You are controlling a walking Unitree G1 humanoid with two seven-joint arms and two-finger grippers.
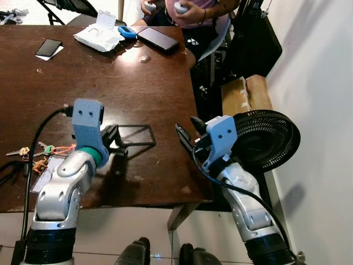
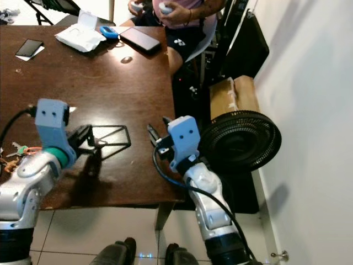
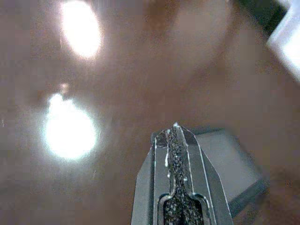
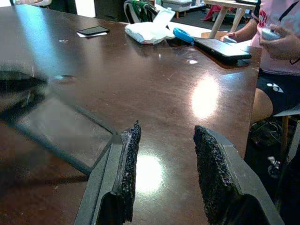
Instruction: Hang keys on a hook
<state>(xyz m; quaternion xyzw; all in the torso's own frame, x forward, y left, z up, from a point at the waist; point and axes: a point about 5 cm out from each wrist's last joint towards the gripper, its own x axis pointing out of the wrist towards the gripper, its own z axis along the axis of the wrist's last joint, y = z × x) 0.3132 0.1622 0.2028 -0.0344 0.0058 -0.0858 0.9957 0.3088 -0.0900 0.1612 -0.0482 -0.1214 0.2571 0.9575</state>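
One bunch of keys (image 1: pixel 33 152), two phones (image 1: pixel 48 47) (image 1: pixel 158 38), one fan (image 1: pixel 268 139), one wire stand (image 1: pixel 132 136), one person (image 1: pixel 190 11).

We've got a dark brown desk (image 1: pixel 110 88) here. Way past the left claw (image 1: pixel 113 137) sit a black phone (image 1: pixel 48 47), a white wipes pack (image 1: pixel 99 34), a blue thing (image 1: pixel 127 32) and a bigger phone (image 1: pixel 158 39). A black fan (image 1: pixel 267 138) sits just beside the right claw (image 1: pixel 187 135), with a cardboard box (image 1: pixel 245 94) behind it. A person (image 1: pixel 190 11) is sitting at the far edge.

The left gripper (image 3: pixel 176 136) has its jaws pressed together, gritty pads meeting in one seam. It hangs close over the glossy brown bench (image 3: pixel 140 70), which carries two bright glare spots, and holds a blurred dark frame (image 3: pixel 234 164).
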